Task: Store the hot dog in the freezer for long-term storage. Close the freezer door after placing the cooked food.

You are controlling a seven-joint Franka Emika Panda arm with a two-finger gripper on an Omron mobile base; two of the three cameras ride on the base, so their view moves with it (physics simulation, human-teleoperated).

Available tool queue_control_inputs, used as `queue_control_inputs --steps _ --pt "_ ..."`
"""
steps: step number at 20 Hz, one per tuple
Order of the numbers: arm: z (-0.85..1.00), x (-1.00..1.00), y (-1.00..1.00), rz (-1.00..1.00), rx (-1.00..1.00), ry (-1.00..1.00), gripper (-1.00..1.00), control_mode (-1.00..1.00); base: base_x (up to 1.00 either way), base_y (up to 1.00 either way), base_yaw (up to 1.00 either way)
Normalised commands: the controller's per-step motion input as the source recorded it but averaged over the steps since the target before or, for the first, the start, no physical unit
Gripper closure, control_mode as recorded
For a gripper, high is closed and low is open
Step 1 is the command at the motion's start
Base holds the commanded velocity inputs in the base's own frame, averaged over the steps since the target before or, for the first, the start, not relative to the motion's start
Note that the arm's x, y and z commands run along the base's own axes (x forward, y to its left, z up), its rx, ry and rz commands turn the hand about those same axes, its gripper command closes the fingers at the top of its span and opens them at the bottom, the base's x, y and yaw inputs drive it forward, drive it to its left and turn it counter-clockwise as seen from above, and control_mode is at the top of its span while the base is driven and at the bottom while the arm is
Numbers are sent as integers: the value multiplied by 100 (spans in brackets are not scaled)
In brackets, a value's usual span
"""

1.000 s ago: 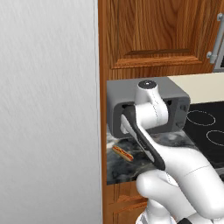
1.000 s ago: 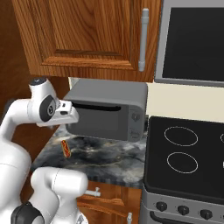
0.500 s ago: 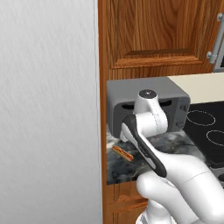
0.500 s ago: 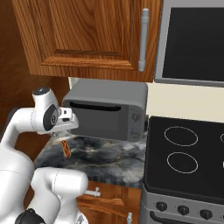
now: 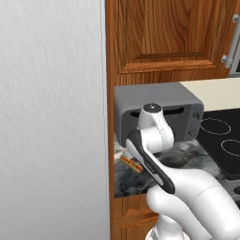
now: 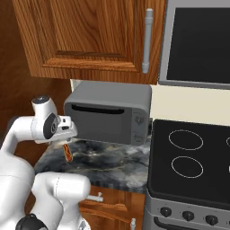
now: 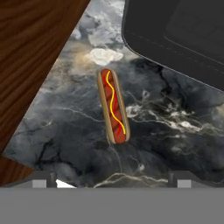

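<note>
The hot dog, an orange-red sausage with a yellow squiggle in a tan bun, lies on the dark marble counter. In the base views the hot dog rests near the counter's left end, in front of the toaster oven. My gripper hangs just above it, open, its fingertips spread wide and holding nothing. From the right base view the gripper points down at the sausage. A light grey fridge panel stands at the left; I cannot tell whether it is the freezer door. The freezer's inside is out of view.
A grey toaster oven sits at the back of the counter, close behind the hot dog. A black stove lies to the right. Brown wooden cabinets hang overhead, and a wooden side wall borders the counter's left.
The hand has come down toward the hot dog on the counter. Its jaws have stayed wide open. The hot dog has not moved.
</note>
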Motion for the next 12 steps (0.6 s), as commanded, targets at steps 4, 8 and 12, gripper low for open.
queue_control_inputs --steps 4,8,12 --pt "-28 0 5 0 0 2 -100 -100 0 0 0" --pt "-33 4 0 0 0 3 -100 -100 0 0 0" --pt "-37 8 0 0 0 6 -100 -100 0 0 0"
